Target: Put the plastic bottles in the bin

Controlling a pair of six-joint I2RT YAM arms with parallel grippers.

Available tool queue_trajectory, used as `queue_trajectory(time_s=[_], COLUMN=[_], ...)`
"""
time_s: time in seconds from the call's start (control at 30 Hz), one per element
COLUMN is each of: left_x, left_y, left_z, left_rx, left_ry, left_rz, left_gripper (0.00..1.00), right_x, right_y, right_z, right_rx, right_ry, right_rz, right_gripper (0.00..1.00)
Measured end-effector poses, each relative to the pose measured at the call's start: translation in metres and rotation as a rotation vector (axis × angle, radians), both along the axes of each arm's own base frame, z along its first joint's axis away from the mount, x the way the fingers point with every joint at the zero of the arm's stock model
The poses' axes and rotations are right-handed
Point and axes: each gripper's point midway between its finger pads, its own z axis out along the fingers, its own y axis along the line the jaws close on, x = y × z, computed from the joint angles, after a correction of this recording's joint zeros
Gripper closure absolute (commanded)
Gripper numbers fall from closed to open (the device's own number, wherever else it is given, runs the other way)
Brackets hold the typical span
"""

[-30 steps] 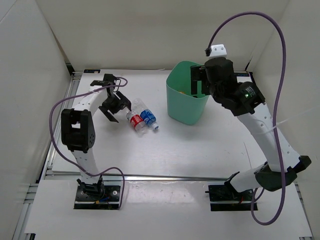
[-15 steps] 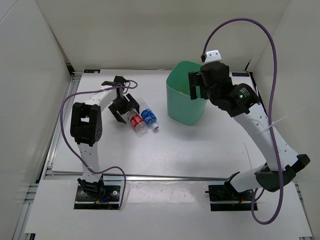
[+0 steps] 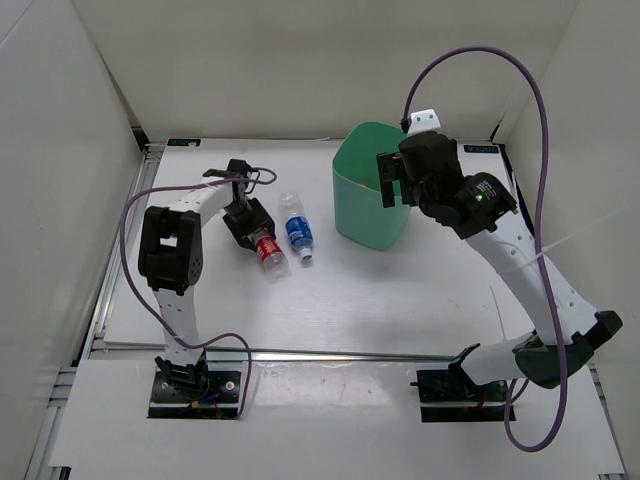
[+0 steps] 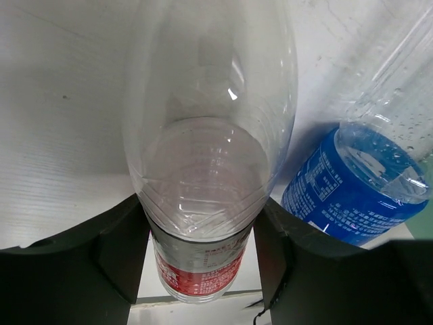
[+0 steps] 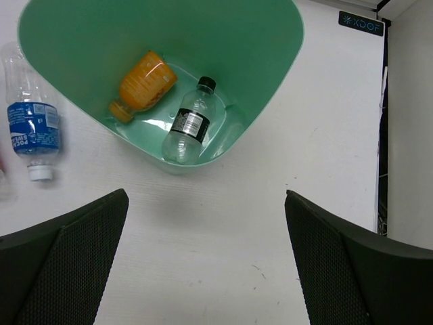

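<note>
Right wrist alone shows orange bottle [image 5: 143, 84] in bin [image 5: 270, 40]; left hand [image 3: 252, 230] clamps red-label bottle [image 4: 203, 203]; right hand [image 5: 206, 223] spread.

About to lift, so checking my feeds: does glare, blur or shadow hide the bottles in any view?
Left wrist view: red-label bottle fills the frame, slightly soft, with one small highlight; blue-label bottle beside it, print crisp. Right wrist view: sharp, with sheen on the bin floor beside the orange bottle and black-cap bottle. Top view: even light, faint shadows.
</note>
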Motion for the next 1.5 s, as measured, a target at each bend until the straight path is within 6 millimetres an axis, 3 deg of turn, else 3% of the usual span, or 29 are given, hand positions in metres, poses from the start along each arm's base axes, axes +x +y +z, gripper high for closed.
queue_trajectory(time_s=[0.07, 0.2, 0.27, 0.33, 0.43, 0.5, 0.6, 0.67, 0.8, 0.9, 1.17, 1.33, 1.43, 1.47, 1.5], left_x=[-0.002, -0.004, 0.014, 0.043, 0.112, 0.138, 0.138, 0.130, 0.122, 0.122, 0.140, 0.130, 0.119, 0.116, 0.113], left_y=[0.001, 0.013, 0.018, 0.019, 0.009, -0.004, -0.026, -0.044, -0.091, -0.120, -0.192, -0.234, -0.251, -0.255, -0.258], left_z=[0.001, 0.008, 0.027, 0.061, 0.167, 0.244, 0.340, 0.383, 0.438, 0.438, 0.369, 0.342, 0.341, 0.341, 0.340], left_rx=[0.002, 0.024, 0.015, -0.008, -0.100, -0.194, -0.333, -0.420, -0.581, -0.668, -0.767, -0.800, -0.818, -0.821, -0.823], left_ry=[0.001, 0.018, -0.032, -0.135, -0.461, -0.683, -0.923, -1.026, -1.171, -1.174, -1.024, -0.957, -0.949, -0.953, -0.953], left_rz=[-0.001, 0.026, 0.050, 0.064, 0.068, 0.047, -0.006, -0.056, -0.200, -0.268, -0.314, -0.355, -0.384, -0.396, -0.403], left_gripper=[0.73, 0.73, 0.72, 0.71, 0.68, 0.66, 0.65, 0.63, 0.55, 0.52, 0.42, 0.39, 0.15, 0.15, 0.08], right_x=[0.000, 0.001, 0.002, 0.003, 0.004, 0.004, -0.008, -0.022, -0.034, -0.037, -0.043, -0.053, -0.056, -0.058, -0.059], right_y=[-0.001, -0.007, -0.012, -0.019, -0.044, -0.072, -0.122, -0.140, -0.135, -0.133, -0.135, -0.134, -0.133, -0.134, -0.134], right_z=[-0.002, 0.000, 0.002, 0.003, 0.000, -0.005, -0.023, -0.038, -0.064, -0.074, -0.092, -0.106, -0.107, -0.108, -0.108], right_rx=[-0.006, -0.021, -0.022, -0.015, 0.035, 0.109, 0.216, 0.263, 0.328, 0.348, 0.443, 0.486, 0.516, 0.520, 0.526], right_ry=[0.003, -0.012, -0.020, -0.024, -0.015, -0.004, 0.030, 0.071, 0.171, 0.212, 0.283, 0.332, 0.340, 0.341, 0.343], right_rz=[-0.004, -0.033, -0.056, -0.094, -0.225, -0.350, -0.546, -0.635, -0.667, -0.685, -0.735, -0.751, -0.748, -0.752, -0.749], right_gripper=[0.00, 0.00, 0.00, 0.00, 0.00, 0.00, 0.00, 0.00, 0.00, 0.00, 0.00, 0.00, 0.00, 0.00, 0.00])
